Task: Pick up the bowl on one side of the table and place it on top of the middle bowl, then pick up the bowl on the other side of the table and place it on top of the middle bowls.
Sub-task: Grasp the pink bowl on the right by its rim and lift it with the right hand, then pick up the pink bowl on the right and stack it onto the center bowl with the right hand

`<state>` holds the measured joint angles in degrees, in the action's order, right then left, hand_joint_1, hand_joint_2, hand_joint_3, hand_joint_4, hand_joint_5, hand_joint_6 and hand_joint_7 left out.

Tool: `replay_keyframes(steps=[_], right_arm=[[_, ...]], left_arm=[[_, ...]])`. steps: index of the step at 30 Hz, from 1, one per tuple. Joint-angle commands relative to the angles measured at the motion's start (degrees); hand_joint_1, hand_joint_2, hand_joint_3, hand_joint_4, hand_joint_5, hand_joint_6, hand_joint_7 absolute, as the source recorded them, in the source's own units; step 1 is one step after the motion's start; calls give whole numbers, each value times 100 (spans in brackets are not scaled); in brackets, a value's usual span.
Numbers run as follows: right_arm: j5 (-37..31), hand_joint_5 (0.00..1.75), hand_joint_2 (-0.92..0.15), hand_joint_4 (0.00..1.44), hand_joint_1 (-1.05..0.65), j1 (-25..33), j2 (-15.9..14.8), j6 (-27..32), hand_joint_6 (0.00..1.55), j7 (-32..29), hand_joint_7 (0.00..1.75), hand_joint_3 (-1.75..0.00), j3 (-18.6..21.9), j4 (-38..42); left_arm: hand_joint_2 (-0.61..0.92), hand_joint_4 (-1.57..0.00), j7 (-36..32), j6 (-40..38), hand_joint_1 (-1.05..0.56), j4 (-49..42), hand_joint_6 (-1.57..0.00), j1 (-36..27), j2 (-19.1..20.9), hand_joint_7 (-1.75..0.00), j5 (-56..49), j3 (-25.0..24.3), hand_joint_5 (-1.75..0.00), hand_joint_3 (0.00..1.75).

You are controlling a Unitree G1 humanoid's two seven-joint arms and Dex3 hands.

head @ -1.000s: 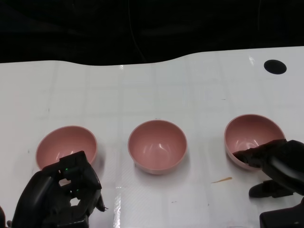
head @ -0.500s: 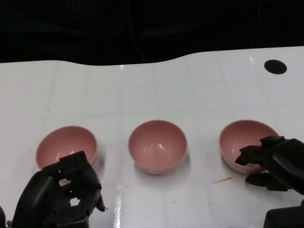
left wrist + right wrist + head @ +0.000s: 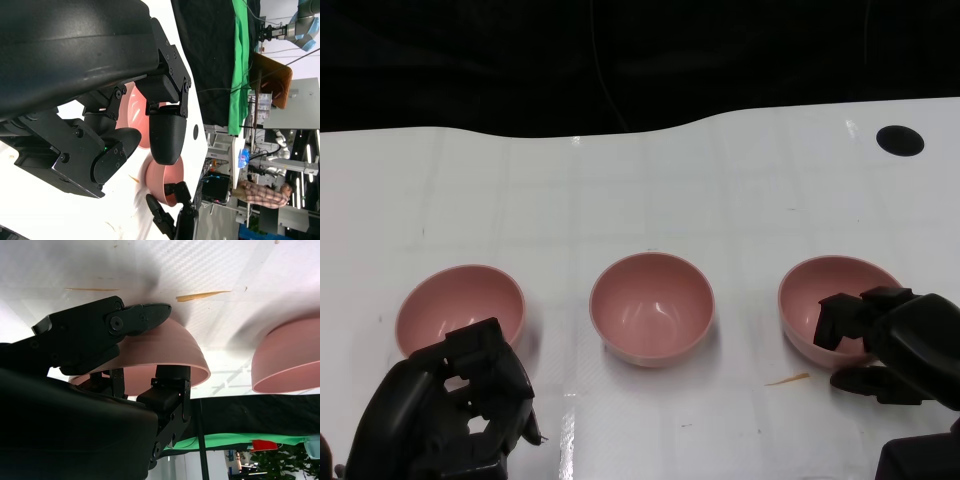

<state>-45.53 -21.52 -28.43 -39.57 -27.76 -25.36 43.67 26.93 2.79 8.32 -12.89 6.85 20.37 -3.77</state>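
Right hand [image 3: 885, 345]: seen at the near rim of the right bowl [image 3: 820, 295], with fingers [image 3: 840, 320] hooked over the rim into the bowl and a thumb lying outside, low against the wall; the rim is pinched between them, as the right wrist view [image 3: 145, 320] confirms.
Right bowl: pink, upright on the white table [image 3: 640, 190], held at its near edge by the right hand.
Middle bowl [image 3: 651, 307]: pink, upright, set well apart from the right hand toward the left hand's side; touched by neither hand.
Left hand [image 3: 450, 410]: placed just on the near side of the left bowl [image 3: 460, 305]; fingers are curled inward with nothing seen between them.
Left bowl: pink, upright, just beyond the left hand's fingers; contact cannot be told.
Black round mark [image 3: 899, 140]: set in the table far beyond the right hand.
Thin tan sliver [image 3: 787, 379]: lying on the table just beside the right hand's thumb, on the side toward the middle bowl.
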Motion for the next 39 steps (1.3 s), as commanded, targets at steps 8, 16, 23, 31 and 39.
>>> replay_keyframes(steps=[8, 16, 23, 31, 39], right_arm=[[70, 175, -85, 78, -6, 55, -156, -422, 55, -458, 175, -52, 191, -207], [56, 175, -83, 78, -6, 60, -148, -433, 55, -451, 175, -56, 214, -207], [65, 175, -68, 79, -6, 104, -249, -395, 56, -446, 175, -87, 392, -701], [103, 175, -61, 81, -6, 150, -348, -419, 58, -126, 175, -98, 544, -1147], [264, 175, -57, 84, -12, 149, -316, -349, 60, 336, 175, -108, 774, -1951]], left_arm=[[59, -77, -37, 15, 0, 50, -78, -38, 28, -144, -30, 0, -165, 116], [59, -77, -37, 15, 0, 50, -78, -38, 28, -144, -30, 0, -166, 115], [59, -77, 32, 117, 0, -111, -78, 21, 49, -144, -5, -45, -165, 115], [56, -78, -10, 131, 0, -73, -79, 0, 50, -144, -52, -26, -165, 119], [56, -78, 9, 94, 0, -28, -78, -11, 61, -144, 3, -46, -165, 119]])
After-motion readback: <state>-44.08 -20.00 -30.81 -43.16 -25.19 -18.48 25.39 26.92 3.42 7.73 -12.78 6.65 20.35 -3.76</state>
